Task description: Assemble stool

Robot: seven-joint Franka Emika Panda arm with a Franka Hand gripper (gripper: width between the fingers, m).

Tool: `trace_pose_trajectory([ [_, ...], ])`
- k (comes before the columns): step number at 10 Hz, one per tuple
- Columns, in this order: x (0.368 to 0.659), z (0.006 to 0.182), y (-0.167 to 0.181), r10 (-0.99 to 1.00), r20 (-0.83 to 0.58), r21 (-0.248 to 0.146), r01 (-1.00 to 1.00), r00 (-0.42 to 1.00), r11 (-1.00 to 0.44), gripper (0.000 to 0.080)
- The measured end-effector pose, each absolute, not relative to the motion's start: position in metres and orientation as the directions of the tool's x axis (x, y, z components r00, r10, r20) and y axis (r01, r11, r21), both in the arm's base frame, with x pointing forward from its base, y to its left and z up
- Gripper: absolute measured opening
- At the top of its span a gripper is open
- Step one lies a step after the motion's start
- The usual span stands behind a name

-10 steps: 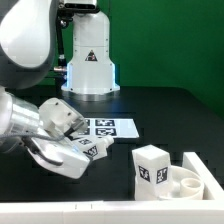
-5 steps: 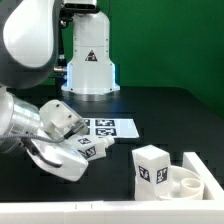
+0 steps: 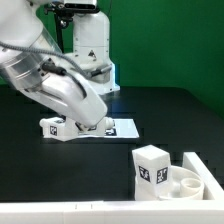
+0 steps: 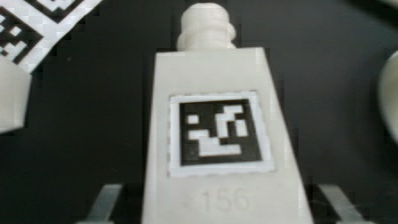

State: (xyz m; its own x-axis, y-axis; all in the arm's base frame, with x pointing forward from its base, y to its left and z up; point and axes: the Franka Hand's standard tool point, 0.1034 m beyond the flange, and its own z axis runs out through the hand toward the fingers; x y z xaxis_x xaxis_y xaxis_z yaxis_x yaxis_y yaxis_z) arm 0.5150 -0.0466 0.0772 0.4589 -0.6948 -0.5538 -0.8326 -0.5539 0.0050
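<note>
Over on the exterior view's left, the arm is bent low over the black table (image 3: 170,110), and the gripper (image 3: 85,124) is a little above the surface. It has a white leg (image 3: 55,128) lying on its side, peg end poking out toward the right. The wrist view confirms it: the leg (image 4: 214,100) fills the frame, tag face up, round peg (image 4: 210,22) at the far end, and the fingers (image 4: 111,203) are clamped against its two long sides. That is a grasp on the leg.

Just past the gripper sits the marker board (image 3: 125,128), flat on the table, with the lying leg's near end at its edge.

Moving right, a second leg (image 3: 150,165) stands upright in the seat, tag facing the camera.

Far right, the round seat lies flat, its sockets facing up, tucked against the white bar (image 3: 203,165).
</note>
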Motion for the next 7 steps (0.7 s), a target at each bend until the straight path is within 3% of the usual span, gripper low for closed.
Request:
trace_pose_trajectory([
  [1, 0.527, 0.080, -0.044, -0.731, -0.481, 0.006, -0.832, 0.484, -0.555, 0.0334],
  [2, 0.541, 0.102, -0.022, -0.747, -0.382, 0.056, -0.793, 0.544, -0.607, 0.0334],
  [3, 0.559, 0.133, 0.009, -0.702, -0.330, 0.032, -0.736, 0.630, -0.676, 0.0334],
  [4, 0.570, 0.149, 0.024, -0.689, -0.262, 0.045, -0.705, 0.676, -0.708, 0.0334],
  [5, 0.576, 0.157, 0.042, -0.659, -0.198, 0.051, -0.664, 0.726, -0.746, 0.0334],
  [7, 0.579, 0.147, 0.047, -0.667, -0.091, 0.005, -0.670, 0.739, -0.743, 0.0334],
])
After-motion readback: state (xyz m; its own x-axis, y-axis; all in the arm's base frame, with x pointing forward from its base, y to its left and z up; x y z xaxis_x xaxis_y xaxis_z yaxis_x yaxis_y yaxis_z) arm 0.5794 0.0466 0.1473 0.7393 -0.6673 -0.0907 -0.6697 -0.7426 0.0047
